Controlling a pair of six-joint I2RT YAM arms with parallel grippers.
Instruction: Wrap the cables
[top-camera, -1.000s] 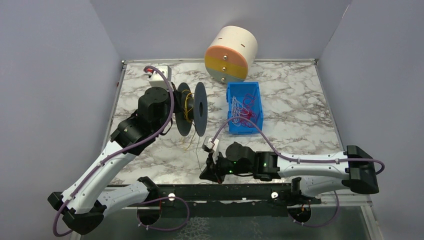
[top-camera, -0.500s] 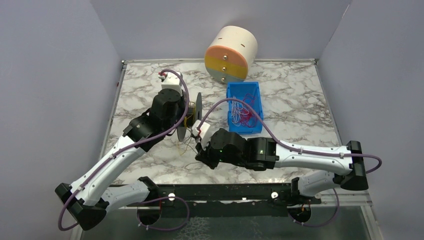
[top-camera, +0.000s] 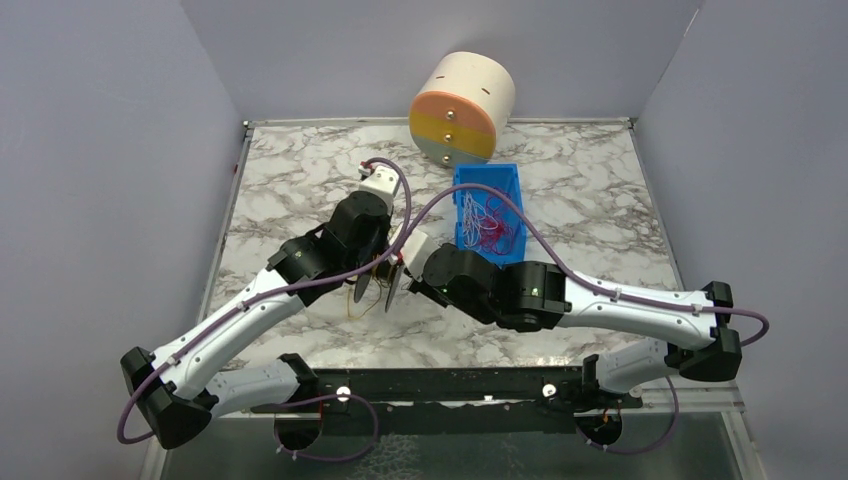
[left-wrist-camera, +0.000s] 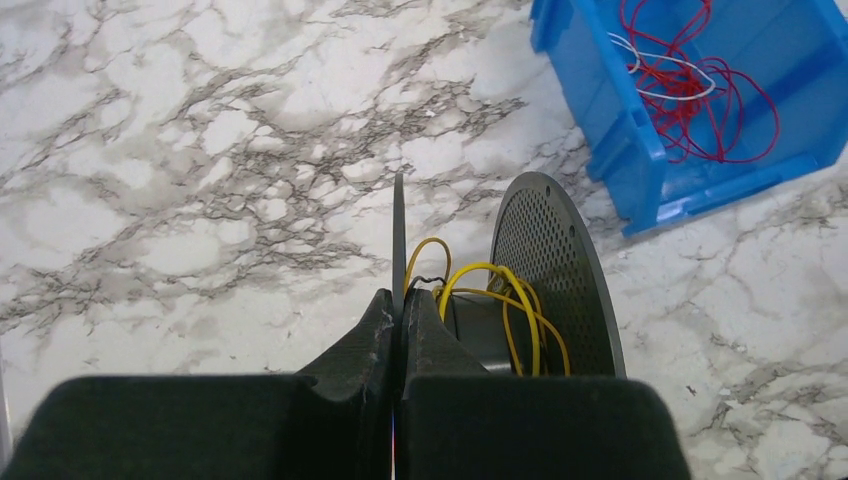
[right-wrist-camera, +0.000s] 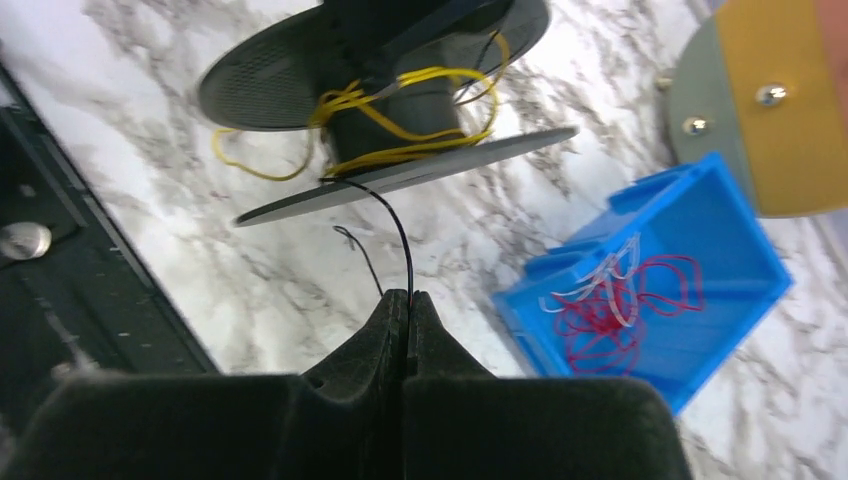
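A dark grey spool (left-wrist-camera: 545, 270) with two perforated discs carries yellow cable (left-wrist-camera: 505, 300) wound on its hub; it also shows in the right wrist view (right-wrist-camera: 400, 110) and the top view (top-camera: 375, 272). My left gripper (left-wrist-camera: 398, 296) is shut on the spool's near disc edge. My right gripper (right-wrist-camera: 407, 297) is shut on a thin black cable (right-wrist-camera: 395, 225) that runs up to the spool. More red and white cables (left-wrist-camera: 700, 90) lie in the blue bin (top-camera: 508, 195).
A round cream drum (top-camera: 462, 106) with orange, yellow and grey bands stands at the back. The black rail (top-camera: 440, 385) runs along the near table edge. Grey walls close in the left, right and back sides.
The right arm moved toward the bin. The left gripper lowered the spool and moved it slightly toward the near edge; the right gripper rose from the near edge up to the spool.
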